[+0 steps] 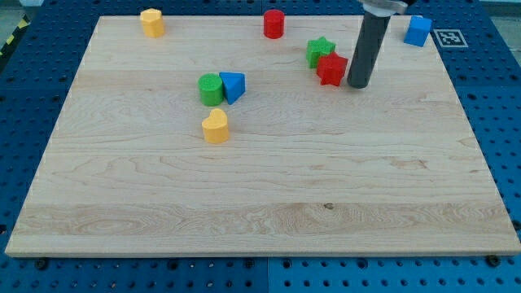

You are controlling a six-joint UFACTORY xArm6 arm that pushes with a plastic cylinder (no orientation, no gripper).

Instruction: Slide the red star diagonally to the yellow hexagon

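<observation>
The red star (331, 69) lies on the wooden board at the view's upper right, touching the green star (320, 51) above and to its left. The yellow hexagon (151, 22) sits near the board's top left corner. My tip (358, 84) is down on the board just to the right of the red star, very close to it or touching it. The dark rod rises from there to the view's top edge.
A red cylinder (273, 24) stands at the top middle. A blue block (418, 30) sits at the top right corner. A green cylinder (211, 89) and a blue triangle (233, 85) touch left of centre. A yellow heart-like block (216, 126) lies just below them.
</observation>
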